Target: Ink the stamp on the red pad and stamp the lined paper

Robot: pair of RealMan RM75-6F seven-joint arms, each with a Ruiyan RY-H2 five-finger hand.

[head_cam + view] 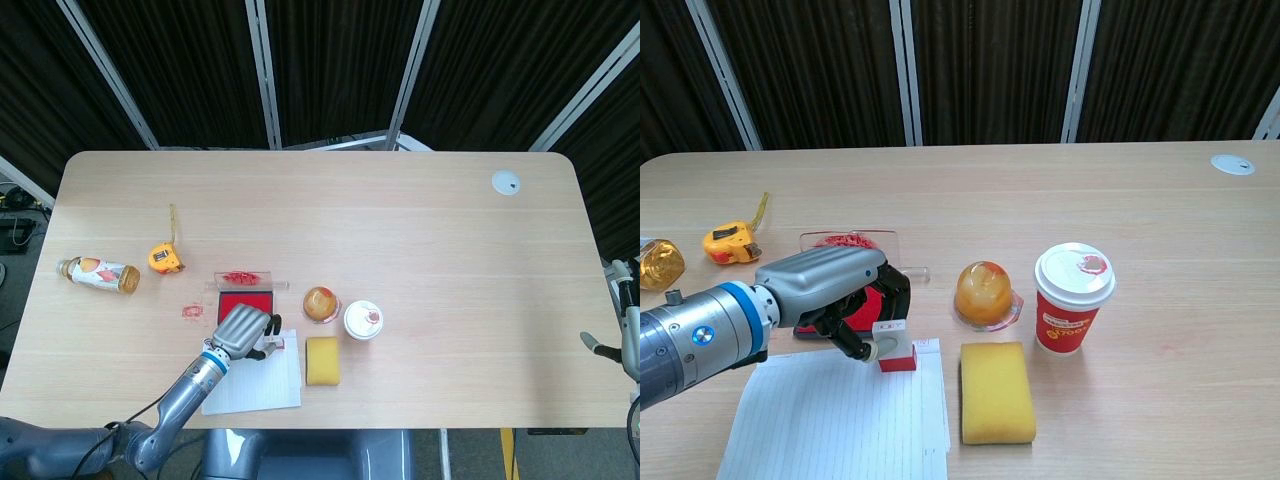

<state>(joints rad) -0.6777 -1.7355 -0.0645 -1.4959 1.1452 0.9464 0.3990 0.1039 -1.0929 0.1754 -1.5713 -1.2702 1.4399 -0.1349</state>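
My left hand (pixel 840 295) (pixel 240 331) grips a small stamp (pixel 894 348) with a white top and red base. The stamp stands on the top right corner of the lined paper (pixel 835 425) (pixel 255 383), touching it as far as I can tell. The red ink pad (pixel 873 301) (pixel 245 302) lies just behind the hand, partly hidden by it in the chest view. Its clear lid (pixel 845 241), smeared with red ink, lies behind the pad. Only part of my right hand (pixel 628 335) shows, at the far right edge of the head view, far from the table's objects.
A yellow sponge (pixel 996 391) lies right of the paper. An orange jelly cup (pixel 983 292) and a red paper cup (pixel 1072 297) stand behind it. A tape measure (pixel 732 241) and a bottle (pixel 98 275) lie at the left. A red ink smudge (pixel 192 311) marks the table.
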